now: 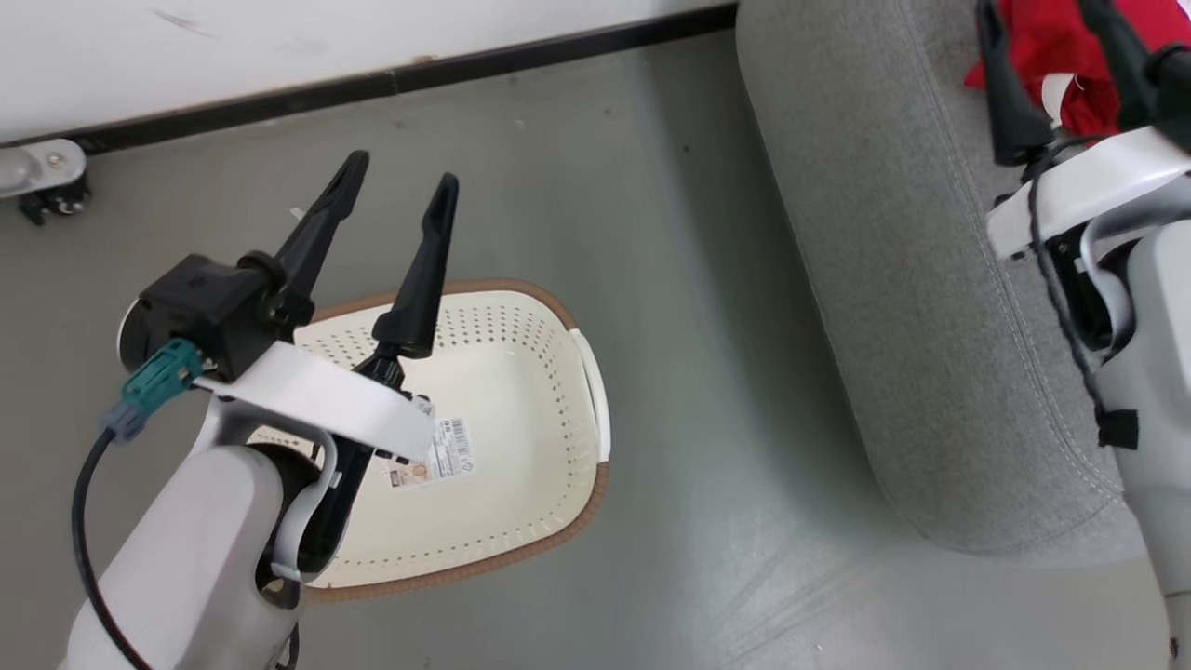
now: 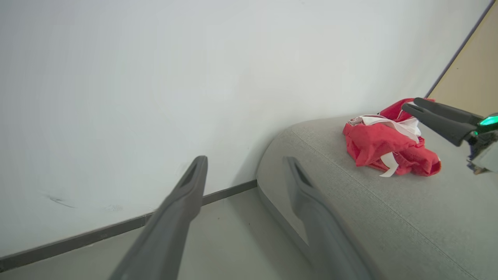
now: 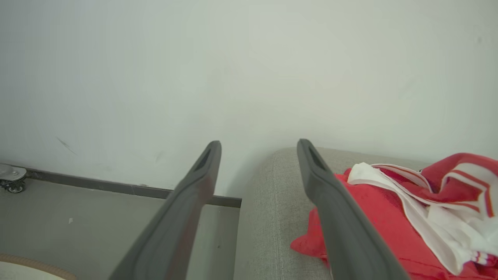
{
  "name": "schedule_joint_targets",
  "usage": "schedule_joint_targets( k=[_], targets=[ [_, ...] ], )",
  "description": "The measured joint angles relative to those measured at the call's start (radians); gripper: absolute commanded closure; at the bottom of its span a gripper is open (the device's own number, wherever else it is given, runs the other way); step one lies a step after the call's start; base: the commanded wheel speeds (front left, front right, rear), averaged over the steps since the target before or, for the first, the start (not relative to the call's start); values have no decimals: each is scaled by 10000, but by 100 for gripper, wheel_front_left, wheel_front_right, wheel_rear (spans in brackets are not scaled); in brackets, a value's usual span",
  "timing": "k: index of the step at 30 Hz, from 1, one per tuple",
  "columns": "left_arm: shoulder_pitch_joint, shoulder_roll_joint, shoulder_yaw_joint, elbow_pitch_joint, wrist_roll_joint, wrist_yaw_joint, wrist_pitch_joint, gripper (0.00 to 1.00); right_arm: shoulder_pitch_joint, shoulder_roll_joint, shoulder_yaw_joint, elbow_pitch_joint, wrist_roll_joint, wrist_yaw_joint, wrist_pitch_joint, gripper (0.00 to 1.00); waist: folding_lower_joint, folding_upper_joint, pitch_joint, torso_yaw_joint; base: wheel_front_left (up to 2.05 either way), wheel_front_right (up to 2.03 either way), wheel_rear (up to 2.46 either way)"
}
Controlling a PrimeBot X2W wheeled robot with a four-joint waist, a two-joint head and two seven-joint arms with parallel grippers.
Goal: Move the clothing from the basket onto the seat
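Left end effector [image 1: 403,172]: fingers spread, empty, above the basket [image 1: 521,284].
Right end effector [image 1: 1037,28]: spread, empty, just by the clothing [image 2: 389,144].
Clothing place: heaped on the seat [image 1: 884,279], in from its stitched edge, toward its end by the wall [image 2: 116,77].
Handling: likely soft, light, limp; best pinched at a thick red fold, not loose white trim.
Count: two end effectors, one basket, bare inside, one seat, one heap; pieces uncountable.

I see a plain white wall [image 1: 279,46] with faint scuffs, a dark skirting strip [image 1: 419,79] along its foot, smooth grey floor [image 1: 651,233], and 1 metal caster [image 1: 42,177] against that strip.
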Motion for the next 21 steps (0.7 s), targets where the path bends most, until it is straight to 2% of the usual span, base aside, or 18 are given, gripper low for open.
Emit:
schedule_joint_targets(
  k=[10,21],
  targets=[
    [791,10,439,150,-167,221,-577,0,660,385,869,-153,-102,0,-2,0,0,0,-683,624,0,0,0],
    [1796,44,706,508,-257,305,-1348,0,1447,577,1020,-489,-136,0,-4,0,0,0,-1538,1329,0,0,0]
  ],
)
